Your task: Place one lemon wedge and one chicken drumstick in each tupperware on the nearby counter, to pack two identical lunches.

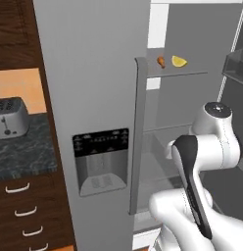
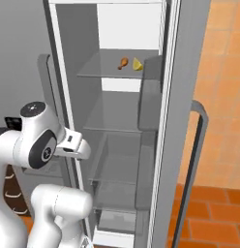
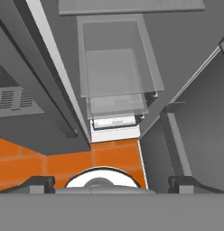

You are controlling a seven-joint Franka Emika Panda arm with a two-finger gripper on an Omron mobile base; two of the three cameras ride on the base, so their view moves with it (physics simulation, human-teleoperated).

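Fridge: door open, glass shelves inside.
Upper shelf: one chicken drumstick and one lemon wedge, just beside each other near the right edge.
Bench: toaster at its back.
Pincer: fingertips wide apart, released, holding nothing, pointing down at the fridge's bottom drawer.

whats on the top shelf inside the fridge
A chicken drumstick and a lemon wedge lie side by side on the upper glass shelf. The shelves below look bare.
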